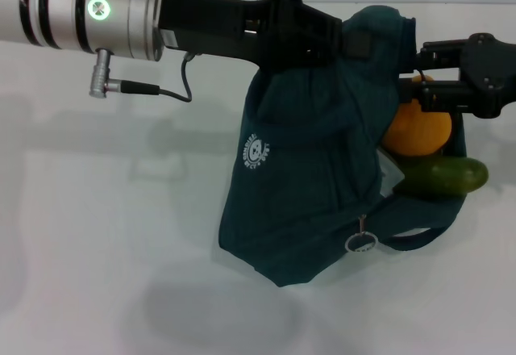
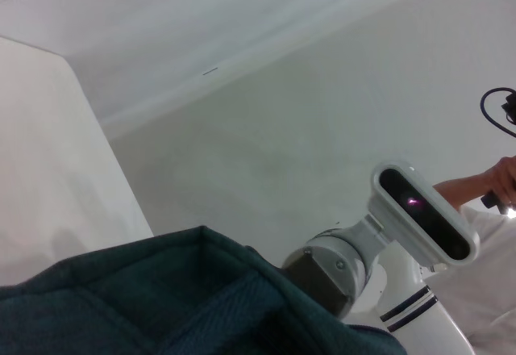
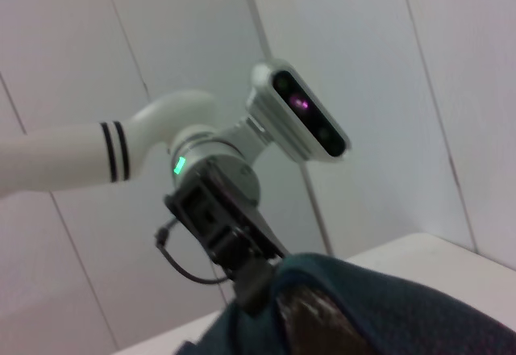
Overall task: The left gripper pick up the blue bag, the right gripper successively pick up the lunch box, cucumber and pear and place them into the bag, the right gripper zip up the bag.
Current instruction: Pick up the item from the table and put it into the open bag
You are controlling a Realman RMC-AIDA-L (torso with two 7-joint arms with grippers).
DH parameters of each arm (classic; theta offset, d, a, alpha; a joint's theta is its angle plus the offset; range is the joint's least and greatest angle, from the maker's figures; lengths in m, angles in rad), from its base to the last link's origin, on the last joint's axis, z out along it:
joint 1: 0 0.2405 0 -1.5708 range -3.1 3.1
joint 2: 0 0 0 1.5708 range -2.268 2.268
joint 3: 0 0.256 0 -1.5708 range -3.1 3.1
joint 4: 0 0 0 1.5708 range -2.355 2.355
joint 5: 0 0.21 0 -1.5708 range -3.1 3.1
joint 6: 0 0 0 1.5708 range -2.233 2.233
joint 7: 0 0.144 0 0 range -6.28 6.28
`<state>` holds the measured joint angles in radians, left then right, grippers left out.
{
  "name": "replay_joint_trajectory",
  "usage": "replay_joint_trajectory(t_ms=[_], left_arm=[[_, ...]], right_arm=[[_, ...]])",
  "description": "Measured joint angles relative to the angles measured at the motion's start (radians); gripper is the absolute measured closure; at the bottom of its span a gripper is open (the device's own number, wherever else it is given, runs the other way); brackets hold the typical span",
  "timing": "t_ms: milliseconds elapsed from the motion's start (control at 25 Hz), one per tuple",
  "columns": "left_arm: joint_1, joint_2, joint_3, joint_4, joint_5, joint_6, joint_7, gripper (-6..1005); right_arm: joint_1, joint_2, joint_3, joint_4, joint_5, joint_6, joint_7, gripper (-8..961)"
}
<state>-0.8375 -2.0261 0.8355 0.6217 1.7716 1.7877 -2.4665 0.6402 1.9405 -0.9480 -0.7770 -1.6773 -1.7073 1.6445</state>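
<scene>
- Looking down from the head camera, I see the left gripper [image 1: 367, 44] reaching in from the left and clamped on the top edge of the bag [image 1: 310, 169], which hangs from it clear of the white table [image 1: 97, 234], right of the middle.
- The right gripper [image 1: 423, 81] comes in from the right edge, its fingers part open just over the pear [image 1: 418, 125] at the bag's open side.
- The cucumber [image 1: 443, 175] lies just under the pear, poking out of the opening; a pale corner beside it may be the lunch box, I cannot tell.
- The zipper ring [image 1: 360, 243] dangles near the bag's lower edge.
- My left wrist camera shows bag fabric [image 2: 161, 298] and my right arm [image 2: 423, 214] beyond.
- My right wrist camera shows the left gripper [image 3: 250, 278] biting the bag's rim [image 3: 387, 315].
</scene>
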Motion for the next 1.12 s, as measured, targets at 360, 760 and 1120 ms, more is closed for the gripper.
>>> replay_joint_trajectory(t_ms=[360,760,1120], left_arm=[[0.005,0.003,-0.003,-0.004,0.000,-0.001,0.008,930],[0.007,0.004,-0.003,-0.004,0.001,-0.004,0.010,929],[0.003,0.004,-0.004,-0.004,0.004,-0.013,0.010,929]], right_arm=[[0.000,-0.017,0.065,0.002,0.009,-0.089,0.044,443],[-0.031,-0.041,0.143,0.012,0.021,-0.162,0.059,444],[-0.039,-0.043,0.144,0.013,0.021,-0.217,0.077,444]])
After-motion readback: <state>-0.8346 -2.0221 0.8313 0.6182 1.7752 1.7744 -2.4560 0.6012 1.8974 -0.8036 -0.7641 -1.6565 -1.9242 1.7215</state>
